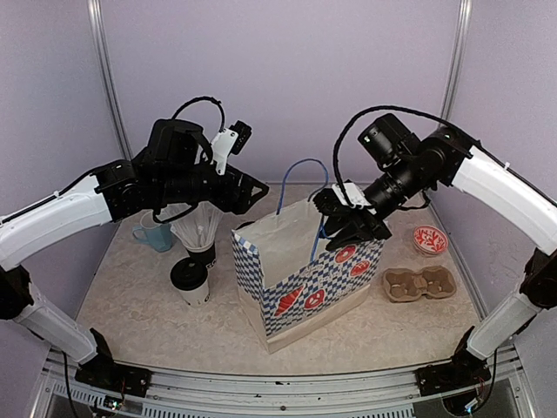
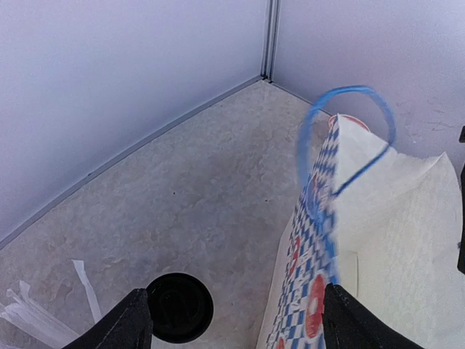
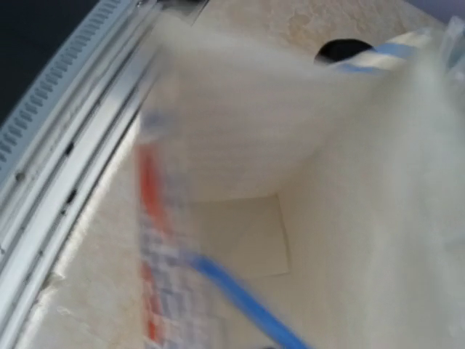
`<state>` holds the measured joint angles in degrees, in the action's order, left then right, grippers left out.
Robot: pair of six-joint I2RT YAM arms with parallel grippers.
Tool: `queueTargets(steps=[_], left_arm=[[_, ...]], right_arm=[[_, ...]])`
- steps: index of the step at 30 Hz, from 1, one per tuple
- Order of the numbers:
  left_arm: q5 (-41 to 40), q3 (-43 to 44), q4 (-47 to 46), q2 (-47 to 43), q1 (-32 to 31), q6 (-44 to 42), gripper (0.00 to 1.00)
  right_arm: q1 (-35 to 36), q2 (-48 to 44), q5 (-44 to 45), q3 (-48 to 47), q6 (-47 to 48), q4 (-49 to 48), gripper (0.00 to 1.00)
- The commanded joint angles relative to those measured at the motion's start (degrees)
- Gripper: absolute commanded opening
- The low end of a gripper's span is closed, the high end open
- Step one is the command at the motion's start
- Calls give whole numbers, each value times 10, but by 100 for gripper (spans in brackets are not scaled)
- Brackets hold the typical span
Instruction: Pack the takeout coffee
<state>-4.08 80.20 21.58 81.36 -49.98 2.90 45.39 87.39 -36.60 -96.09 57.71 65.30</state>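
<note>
Coffee cup [image 1: 189,282] stands upright, lid [image 1: 188,271] up; left tool [image 2: 236,294] spread, right tool [image 1: 352,233] unclear.

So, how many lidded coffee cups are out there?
2: one lidded cup stands left of the paper bag. Another stands behind the bag.

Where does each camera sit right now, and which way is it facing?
Top external: high behind the bases, looking down on the table; both arms show.
Left wrist: above the table's left, facing a wall corner, lidded cup below; the left gripper, open, shows.
Right wrist: at the bag's mouth, looking inside, blurred; no fingers made out.
Shared: all three catch the bag.
</note>
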Motion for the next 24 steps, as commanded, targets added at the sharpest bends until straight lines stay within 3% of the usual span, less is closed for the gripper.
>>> queueTargets(steps=[1,4,9,18,24], left_arm=[[-12,11,27,4,-2,-9,79],[-15,-1,21,-9,-2,-13,79],[-19,-24,4,-36,2,-26,80],[-11,-78,-37,-84,23,-27,80],[2,-103,-52,-100,35,-27,80]], right_arm=[[-8,-26,32,-32,-37,5,40],[-63,-63,40,-19,-38,4,52],[-210,-123,40,64,-6,16,53],[-417,-176,115,323,110,9,46],[-444,-187,218,422,166,-58,36]])
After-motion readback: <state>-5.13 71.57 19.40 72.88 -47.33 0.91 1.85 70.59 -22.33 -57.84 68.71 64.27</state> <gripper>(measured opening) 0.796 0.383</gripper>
